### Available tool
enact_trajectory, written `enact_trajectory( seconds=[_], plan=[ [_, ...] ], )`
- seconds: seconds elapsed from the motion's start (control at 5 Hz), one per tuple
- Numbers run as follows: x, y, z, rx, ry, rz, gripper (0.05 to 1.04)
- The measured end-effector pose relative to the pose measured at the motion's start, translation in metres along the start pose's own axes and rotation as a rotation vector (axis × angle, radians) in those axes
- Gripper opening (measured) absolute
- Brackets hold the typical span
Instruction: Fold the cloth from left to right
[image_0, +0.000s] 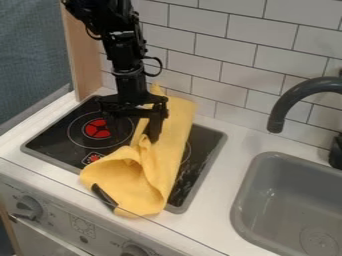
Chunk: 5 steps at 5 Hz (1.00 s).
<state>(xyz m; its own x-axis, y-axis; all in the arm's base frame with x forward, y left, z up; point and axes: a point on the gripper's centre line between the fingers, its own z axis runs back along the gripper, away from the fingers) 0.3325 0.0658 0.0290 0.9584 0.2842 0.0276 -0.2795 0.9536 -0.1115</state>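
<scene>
Yellow cloth (175, 145) across stove (59, 132); gripper (136, 131) above, fingers spread; drain (318, 242) in grey sink (294, 185)

One each: cloth (175, 145), stovetop (57, 136), sink (280, 187), faucet (284, 102) (two knobs (29, 206)).

The black arm (127, 57) hangs from the frame's upper left, leaning slightly. Its gripper (136, 132) points down just left of centre, fingers apart.

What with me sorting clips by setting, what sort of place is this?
Probably a toy kitchen: it has a black stovetop, a front control knob and a grey sink beside a curved faucet.
</scene>
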Motion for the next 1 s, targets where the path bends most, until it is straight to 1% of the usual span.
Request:
enact_trajectory(
  seconds=[0.2,0.4,0.6,0.8,1.0],
  plan=[
    [0.001,-0.001,0.006,0.000,-0.011,0.008,0.999],
    [0.002,-0.003,0.026,-0.004,-0.055,-0.003,0.999],
    [-0.004,-0.003,0.059,0.029,-0.119,0.004,0.999],
    [-0.010,-0.001,0.083,0.086,-0.192,0.017,0.999],
    [-0.009,-0.001,0.085,0.087,-0.201,0.021,0.999]
  ],
)
